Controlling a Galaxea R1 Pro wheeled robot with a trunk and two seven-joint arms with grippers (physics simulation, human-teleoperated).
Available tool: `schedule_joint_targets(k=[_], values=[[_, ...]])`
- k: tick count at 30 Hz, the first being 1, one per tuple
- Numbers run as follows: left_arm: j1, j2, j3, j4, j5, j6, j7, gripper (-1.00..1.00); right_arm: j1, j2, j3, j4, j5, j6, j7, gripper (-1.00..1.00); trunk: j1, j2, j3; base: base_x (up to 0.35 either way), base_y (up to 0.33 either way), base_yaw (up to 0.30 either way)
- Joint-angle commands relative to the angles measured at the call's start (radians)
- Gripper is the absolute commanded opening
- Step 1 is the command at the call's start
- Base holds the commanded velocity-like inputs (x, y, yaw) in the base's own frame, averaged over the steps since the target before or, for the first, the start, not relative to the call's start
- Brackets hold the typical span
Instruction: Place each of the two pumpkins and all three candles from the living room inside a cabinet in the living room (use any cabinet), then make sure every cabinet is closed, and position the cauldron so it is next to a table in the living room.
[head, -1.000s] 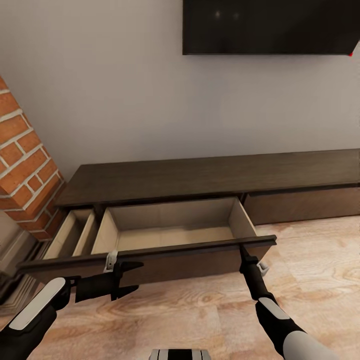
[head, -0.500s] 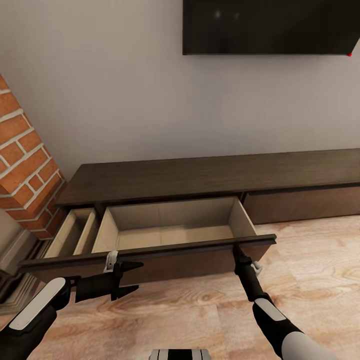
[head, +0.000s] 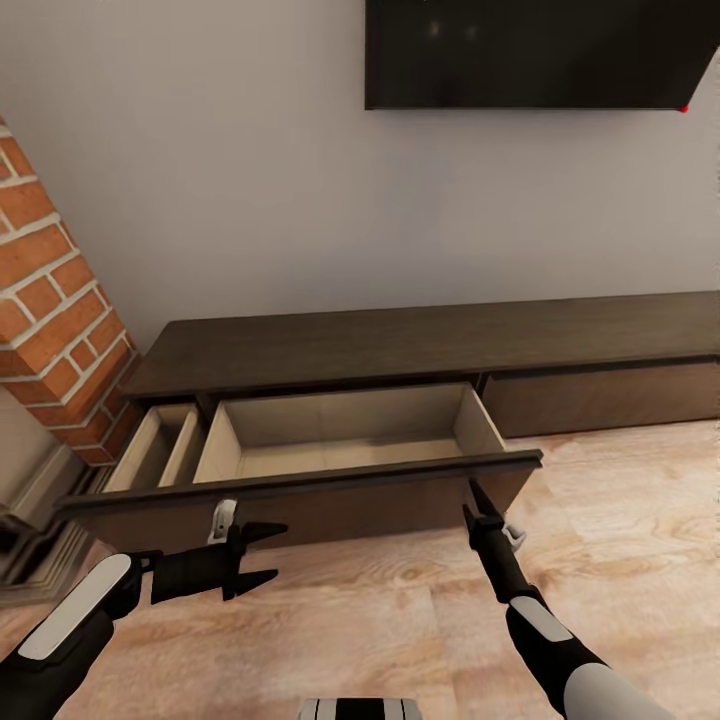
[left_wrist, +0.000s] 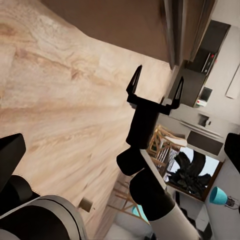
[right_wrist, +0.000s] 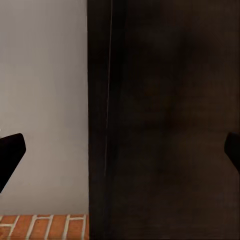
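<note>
Two hands low before open cabinet (head: 330, 480) drawer, left hand (head: 262, 556) spread, right hand (head: 478, 505) raised

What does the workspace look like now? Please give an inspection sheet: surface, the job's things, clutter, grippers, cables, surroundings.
Surface: light wood plank floor.
Job's things: cabinet, long, low, dark brown; its wide drawer is pulled out, pale beige interior, nothing seen inside. No candles, pumpkins or cauldron seen.
Clutter: nothing seen.
Grippers: left gripper open, empty, in front of the drawer front. Right gripper at the drawer front near its right end; its fingers are spread, holding nothing.
Cables: nothing seen.
Surroundings: black television on a pale wall; red brick chimney at left.
</note>
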Motion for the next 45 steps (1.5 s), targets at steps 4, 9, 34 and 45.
schedule_joint_targets(k=[4, 9, 34, 45], values=[[-0.001, 0.001, -0.001, -0.001, 0.010, 0.001, 0.008, 1.00, -0.001, -0.004, 0.007, 0.001, -0.009, 0.004, 0.004, 1.00, -0.001, 0.000, -0.001, -0.248, 0.000, 0.000], [-0.001, 0.001, -0.001, -0.001, 0.010, 0.001, 0.008, 1.00, -0.001, -0.004, 0.012, -0.001, -0.010, 0.005, 0.004, 1.00, -0.001, 0.000, -0.001, -0.249, 0.000, 0.000], [-0.001, 0.013, -0.009, -0.014, 0.123, 0.001, 0.009, 1.00, 0.073, -0.010, 0.033, 0.228, 0.407, 0.392, 0.007, 1.00, -0.004, 0.001, 0.026, -0.061, 0.000, 0.000], [-0.001, 0.013, -0.023, -0.012, 0.122, -0.001, 0.011, 1.00, 0.073, -0.010, 0.036, 0.268, 0.541, 0.301, 0.014, 1.00, -0.009, 0.004, 0.069, 0.000, 0.000, 0.000]])
